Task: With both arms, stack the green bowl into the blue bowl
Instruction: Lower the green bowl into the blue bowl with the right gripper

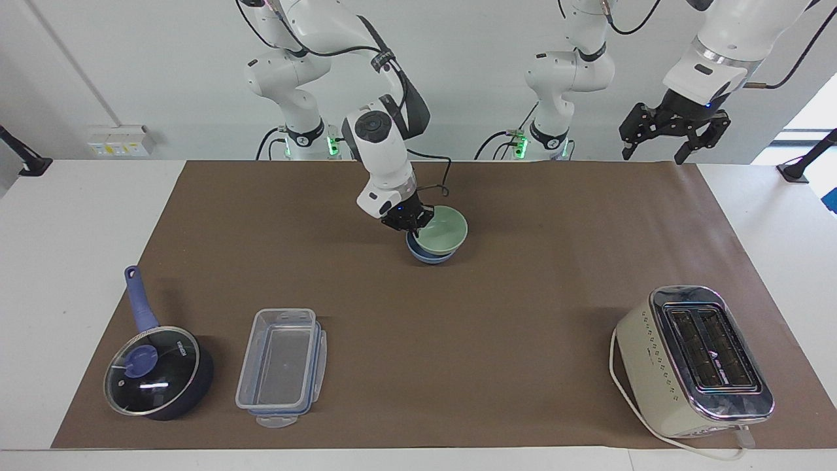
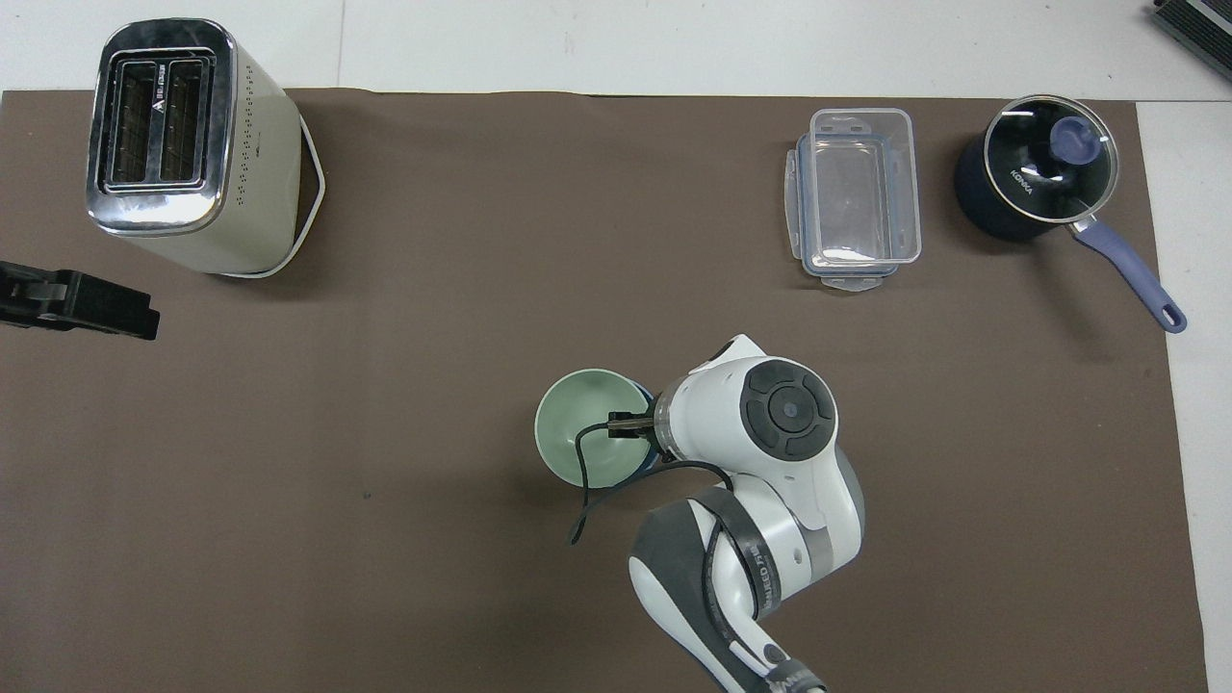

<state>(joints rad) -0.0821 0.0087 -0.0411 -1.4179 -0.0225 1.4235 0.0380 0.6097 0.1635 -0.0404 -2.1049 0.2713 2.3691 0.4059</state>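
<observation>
Facing view: the right gripper pinches the rim of the green bowl on the side toward the right arm's end of the table, its fingers clamped over the rim. The green bowl sits tilted and offset over the blue bowl, which rests on the brown mat directly below the gripper, only its lower wall showing beneath the green one. The left gripper hangs high at the left arm's end of the table, well apart from the bowls, fingers spread; that arm waits. Overhead view: the green bowl lies just beside the right gripper's wrist, and a sliver of the blue bowl shows at its edge under the gripper. The left gripper shows near the toaster.
</observation>
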